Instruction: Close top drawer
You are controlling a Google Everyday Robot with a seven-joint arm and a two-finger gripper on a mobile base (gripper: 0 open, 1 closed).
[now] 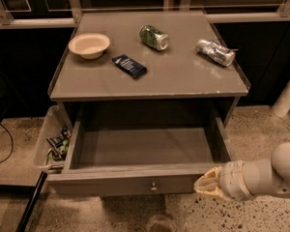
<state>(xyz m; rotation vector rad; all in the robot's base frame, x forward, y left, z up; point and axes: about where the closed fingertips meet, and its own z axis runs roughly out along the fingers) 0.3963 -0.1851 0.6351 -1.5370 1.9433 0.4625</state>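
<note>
Wide grey wooden top drawer (101,184) open below grey table's (183,79) front edge.
Cream gripper (209,183) at drawer front's right end; whether its jaws are open can't be told.

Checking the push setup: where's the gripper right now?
In the camera view, the gripper is low right, by the right front corner of the open top drawer, right of its knob.

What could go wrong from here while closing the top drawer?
The gripper sits at the right end of the top drawer front, far from the centre knob; an off-centre push may skew and jam it. A hard shut could jolt the silver can, lying on its side near the right edge of the tabletop.
</note>
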